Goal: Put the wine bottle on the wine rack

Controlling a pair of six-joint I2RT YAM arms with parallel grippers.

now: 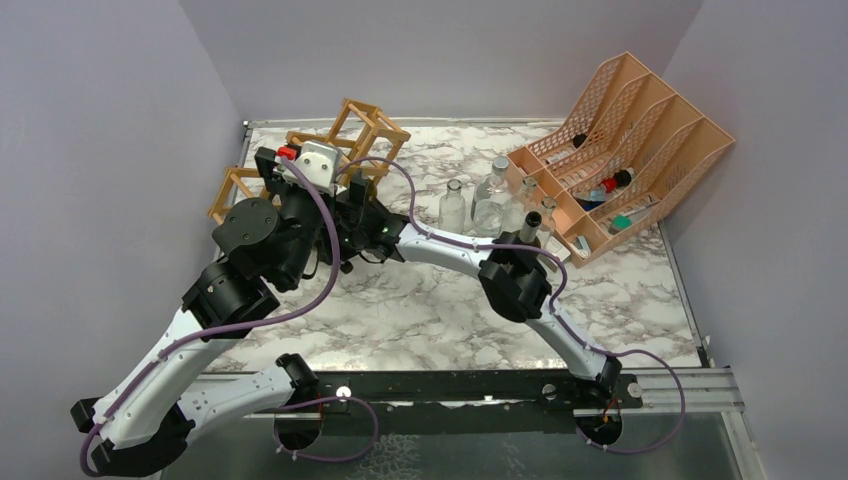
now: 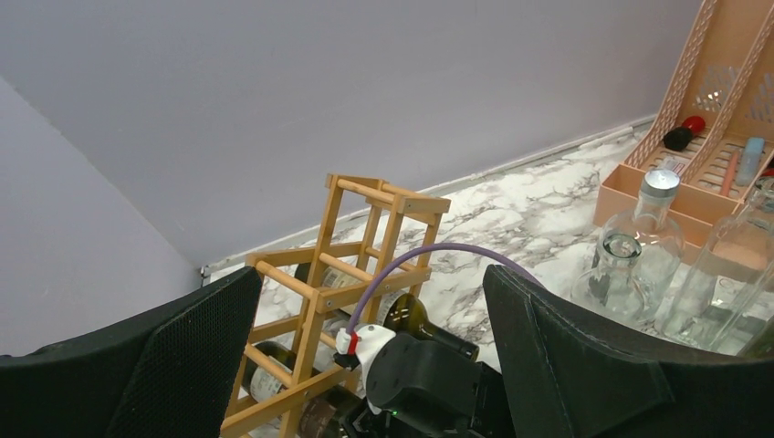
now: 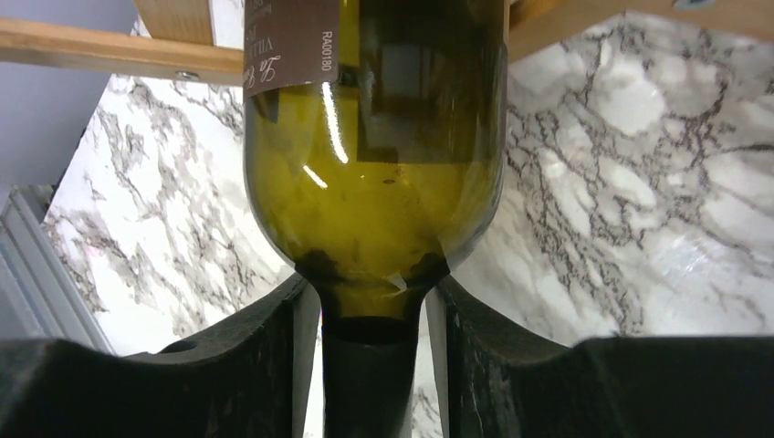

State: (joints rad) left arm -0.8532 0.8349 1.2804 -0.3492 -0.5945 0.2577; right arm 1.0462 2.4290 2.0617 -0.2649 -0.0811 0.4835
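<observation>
Right gripper (image 3: pixel 374 365) at the bottom of the frame was part open around the neck of the wine bottle (image 3: pixel 374 182), with the body reaching in among the wine rack (image 3: pixel 109 50) sticks up top. Left gripper (image 2: pixel 370 365) hung wide open, empty. Risk imo: release early and it'd slide back out, or snag and shove the rack.

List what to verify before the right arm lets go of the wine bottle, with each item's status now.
1. Right tool closed on the neck of the wine bottle: not yet.
2. Bottle body between the sticks of the wine rack: ok.
3. Bottle fully seated and supported by the rack: cannot tell.
4. Left tool open and empty: ok.
5. Purple cable free of the rack: cannot tell.
</observation>
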